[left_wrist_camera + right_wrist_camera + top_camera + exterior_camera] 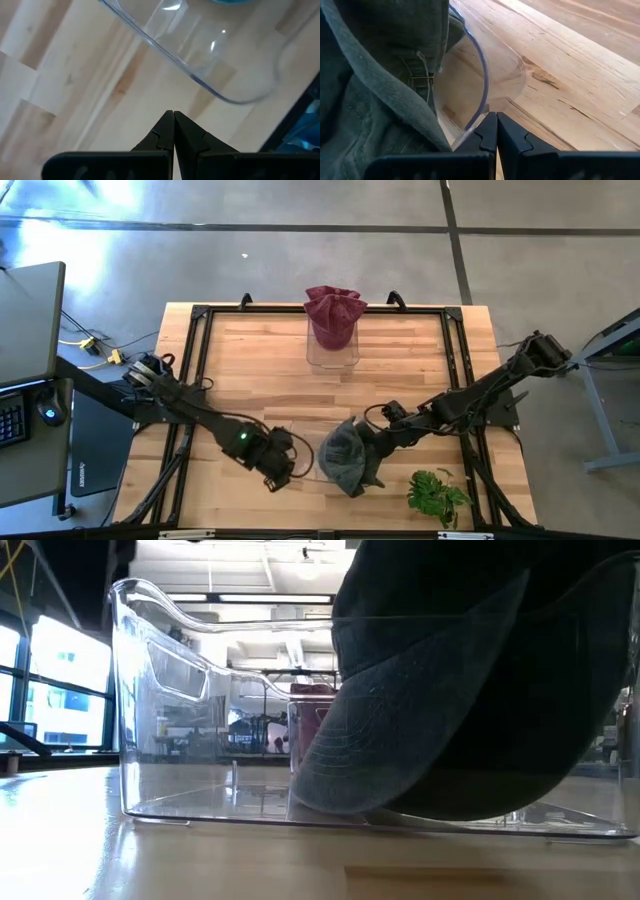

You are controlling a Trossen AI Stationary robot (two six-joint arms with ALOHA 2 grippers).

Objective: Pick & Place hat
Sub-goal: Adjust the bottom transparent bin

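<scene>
A grey cap (345, 458) lies in a clear plastic bin (170, 690) near the table's near edge, its brim (340, 770) resting on the bin's floor and its crown rising above the rim. My right gripper (496, 119) is shut, right beside the bin's curved wall (482, 80), with the cap's cloth (370, 100) next to it. In the high view it sits at the cap's right side (378, 442). My left gripper (173, 116) is shut and hovers over bare wood by the bin's rounded corner (235, 97), left of the cap (282, 470). My right gripper's shut fingers slant down from the table's right and end at the bin's wall edge (467, 131). I cannot tell whether they touch the wall or the cap's cloth beside it; nothing shows between them.
A second clear container (335, 355) at the table's far edge holds a crumpled maroon hat (335, 315). A small green plant (437, 495) lies near the near right corner. Bare wood spreads between the two containers and on the left half.
</scene>
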